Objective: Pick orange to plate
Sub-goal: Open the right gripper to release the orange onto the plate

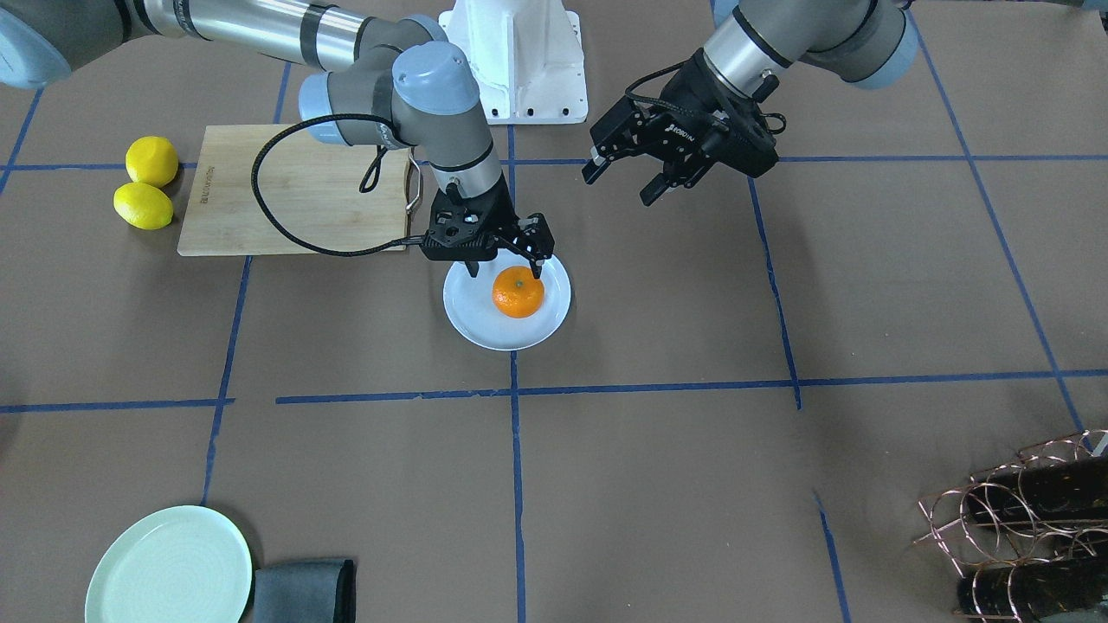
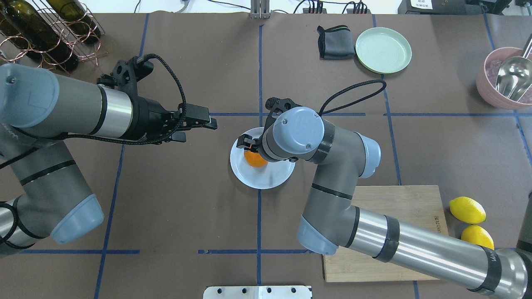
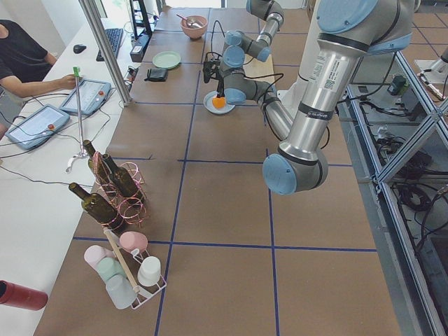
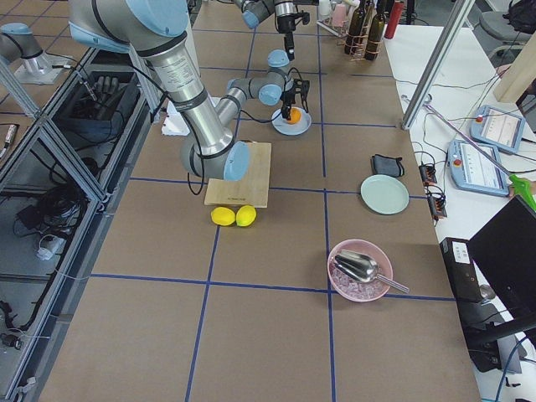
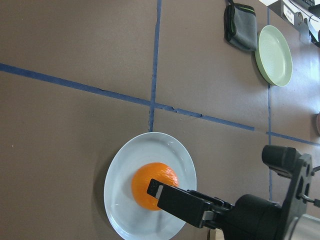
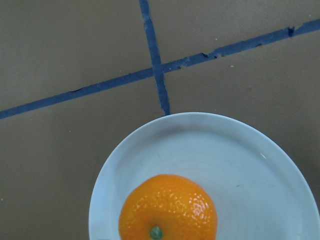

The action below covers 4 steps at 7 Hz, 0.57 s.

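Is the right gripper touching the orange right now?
Cannot tell. In the front-facing view the open right gripper hangs over the orange, one fingertip overlapping its edge; no view shows contact or a gap plainly.

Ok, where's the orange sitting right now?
In the front-facing view the orange rests on the pale blue-white plate near the table's middle. It lies directly beneath the right gripper, whose fingers are spread.

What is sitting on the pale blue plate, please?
Only the orange, stem dimple up, with the open right pincer above it. The plate beneath the orange is mostly bare.
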Each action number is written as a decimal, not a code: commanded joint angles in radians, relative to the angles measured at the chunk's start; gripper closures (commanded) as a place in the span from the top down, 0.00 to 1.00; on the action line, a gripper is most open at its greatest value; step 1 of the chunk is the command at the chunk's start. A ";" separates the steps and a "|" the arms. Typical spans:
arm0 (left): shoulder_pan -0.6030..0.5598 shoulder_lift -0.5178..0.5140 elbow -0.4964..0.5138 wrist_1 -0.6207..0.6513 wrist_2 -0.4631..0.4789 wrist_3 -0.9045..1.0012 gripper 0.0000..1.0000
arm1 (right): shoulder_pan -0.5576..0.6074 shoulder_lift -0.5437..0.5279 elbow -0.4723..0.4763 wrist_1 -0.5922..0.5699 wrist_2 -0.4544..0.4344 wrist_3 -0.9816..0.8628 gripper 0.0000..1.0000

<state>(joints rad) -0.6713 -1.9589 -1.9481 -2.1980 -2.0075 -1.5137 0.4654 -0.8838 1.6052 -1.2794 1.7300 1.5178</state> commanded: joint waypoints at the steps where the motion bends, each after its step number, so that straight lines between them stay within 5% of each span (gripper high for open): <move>1: -0.019 0.000 -0.003 0.000 -0.003 0.001 0.99 | 0.056 -0.110 0.199 0.002 0.037 -0.001 1.00; 4: -0.072 0.075 -0.002 0.014 -0.022 0.149 0.99 | 0.342 -0.277 0.318 -0.001 0.399 -0.060 1.00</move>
<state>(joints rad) -0.7213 -1.9249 -1.9495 -2.1894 -2.0199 -1.4633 0.6912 -1.1067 1.9025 -1.2785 1.9907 1.4985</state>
